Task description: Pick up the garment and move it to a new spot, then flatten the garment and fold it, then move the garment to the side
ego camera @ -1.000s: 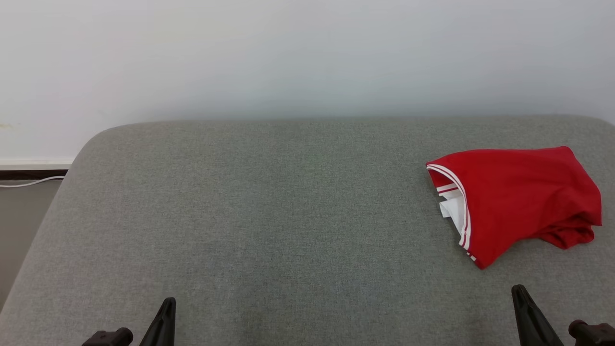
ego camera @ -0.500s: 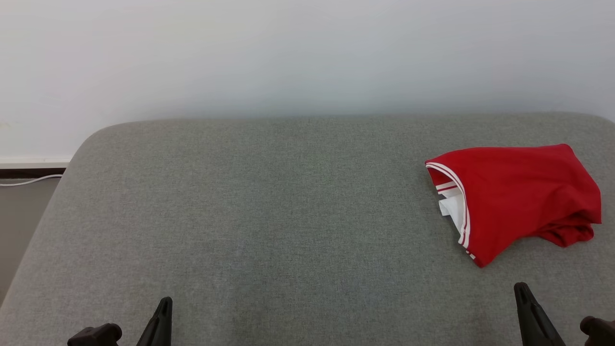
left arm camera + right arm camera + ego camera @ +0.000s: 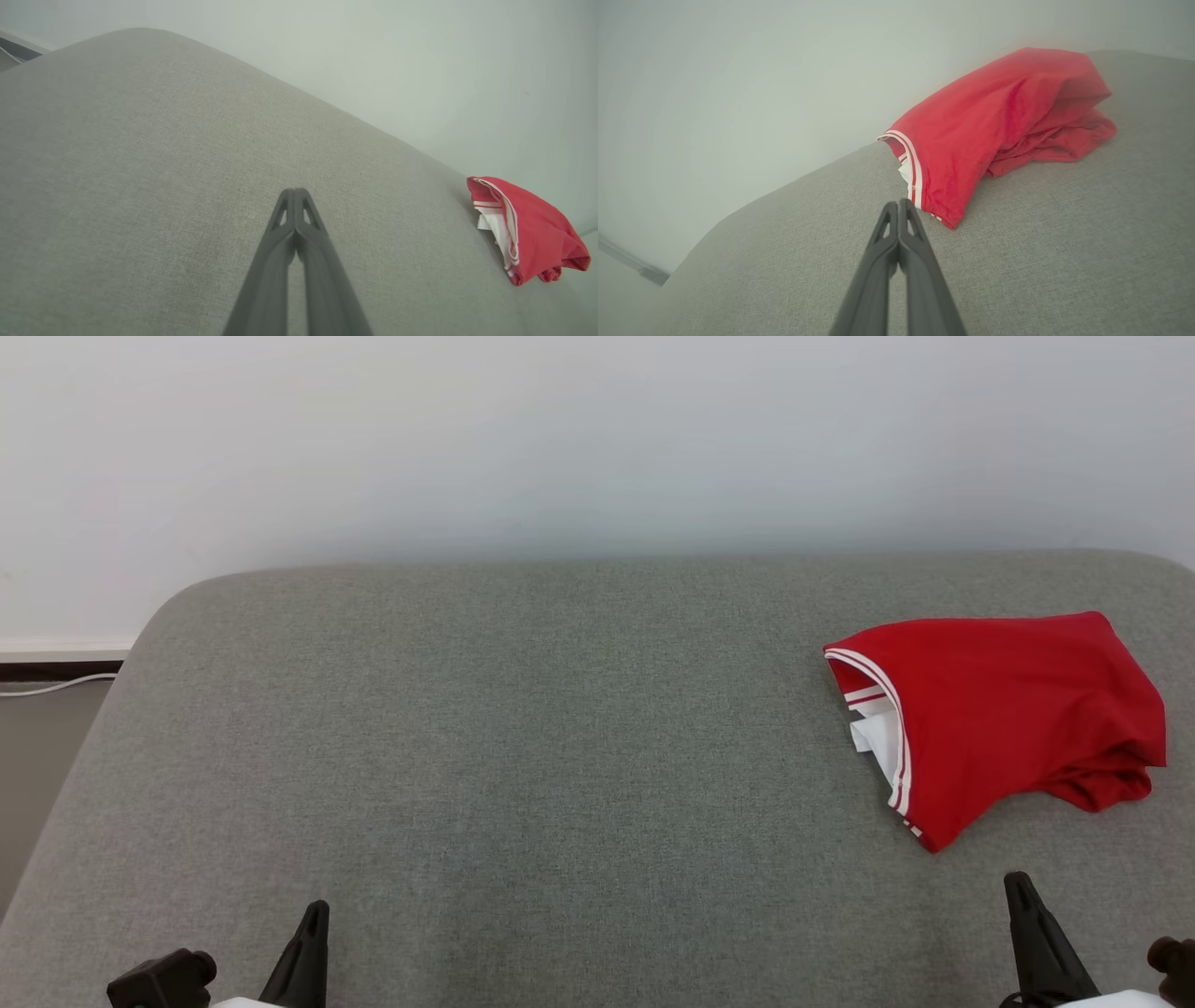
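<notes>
The garment [image 3: 1008, 719] is a red cloth with white striped trim, lying bunched in a loose fold at the right of the grey padded surface [image 3: 523, 737]; it also shows in the left wrist view [image 3: 528, 228] and the right wrist view [image 3: 999, 130]. My left gripper [image 3: 313, 919] sits low at the near left, shut and empty [image 3: 295, 193], far from the garment. My right gripper [image 3: 1018, 889] is at the near right, shut and empty [image 3: 896, 205], its tips a short way in front of the garment's striped hem.
A pale wall [image 3: 597, 439] runs behind the surface. Beyond the surface's rounded left edge lies floor with a white cable [image 3: 56, 688] along the baseboard. Bare grey padding stretches across the middle and left.
The head view has shifted slightly, so the surface and garment sit a bit higher. Both grippers have drifted a little outward and show pale forearm at the bottom edge. The garment lies as before.
</notes>
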Robot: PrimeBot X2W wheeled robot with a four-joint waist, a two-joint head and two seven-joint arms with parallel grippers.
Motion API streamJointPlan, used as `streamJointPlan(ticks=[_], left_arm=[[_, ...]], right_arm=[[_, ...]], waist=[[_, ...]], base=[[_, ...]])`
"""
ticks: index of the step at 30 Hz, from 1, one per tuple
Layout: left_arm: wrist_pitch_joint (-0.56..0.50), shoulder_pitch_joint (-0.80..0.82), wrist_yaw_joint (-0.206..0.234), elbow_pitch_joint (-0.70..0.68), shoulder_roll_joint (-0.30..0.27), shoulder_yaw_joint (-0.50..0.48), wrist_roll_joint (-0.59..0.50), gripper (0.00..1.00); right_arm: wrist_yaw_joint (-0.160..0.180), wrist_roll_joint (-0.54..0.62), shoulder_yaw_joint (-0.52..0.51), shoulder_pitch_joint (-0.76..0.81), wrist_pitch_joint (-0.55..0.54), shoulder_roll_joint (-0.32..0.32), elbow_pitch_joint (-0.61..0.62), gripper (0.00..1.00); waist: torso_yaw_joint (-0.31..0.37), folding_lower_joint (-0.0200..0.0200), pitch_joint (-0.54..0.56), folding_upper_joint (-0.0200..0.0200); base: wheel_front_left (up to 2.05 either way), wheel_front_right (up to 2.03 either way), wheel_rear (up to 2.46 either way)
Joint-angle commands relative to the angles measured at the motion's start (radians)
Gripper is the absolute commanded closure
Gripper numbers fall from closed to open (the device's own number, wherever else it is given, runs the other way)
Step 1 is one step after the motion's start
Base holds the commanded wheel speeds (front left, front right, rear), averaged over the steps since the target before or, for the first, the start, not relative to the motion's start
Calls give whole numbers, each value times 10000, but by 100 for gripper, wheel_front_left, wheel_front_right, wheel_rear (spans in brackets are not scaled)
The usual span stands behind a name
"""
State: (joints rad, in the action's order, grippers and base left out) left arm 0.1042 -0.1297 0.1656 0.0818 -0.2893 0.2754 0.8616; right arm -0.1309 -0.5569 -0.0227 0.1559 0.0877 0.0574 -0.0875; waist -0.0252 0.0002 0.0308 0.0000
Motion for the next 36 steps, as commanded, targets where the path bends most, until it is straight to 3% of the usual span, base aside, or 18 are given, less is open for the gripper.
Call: streamJointPlan(ticks=[1, 36], left_arm=[[-68, 601, -179, -146, -50, -332, 284, 100], [-831, 1276, -1255, 525, 847, -1645, 3112, 100]], right_arm=[[1, -394, 0, -459, -92, 181, 150, 100], [1, -4452, -175, -1285, -691, 210, -504, 100]], waist=[[5, -1, -8, 0], [101, -1, -136, 0]], base=[[0, 0, 0], [0, 0, 0]])
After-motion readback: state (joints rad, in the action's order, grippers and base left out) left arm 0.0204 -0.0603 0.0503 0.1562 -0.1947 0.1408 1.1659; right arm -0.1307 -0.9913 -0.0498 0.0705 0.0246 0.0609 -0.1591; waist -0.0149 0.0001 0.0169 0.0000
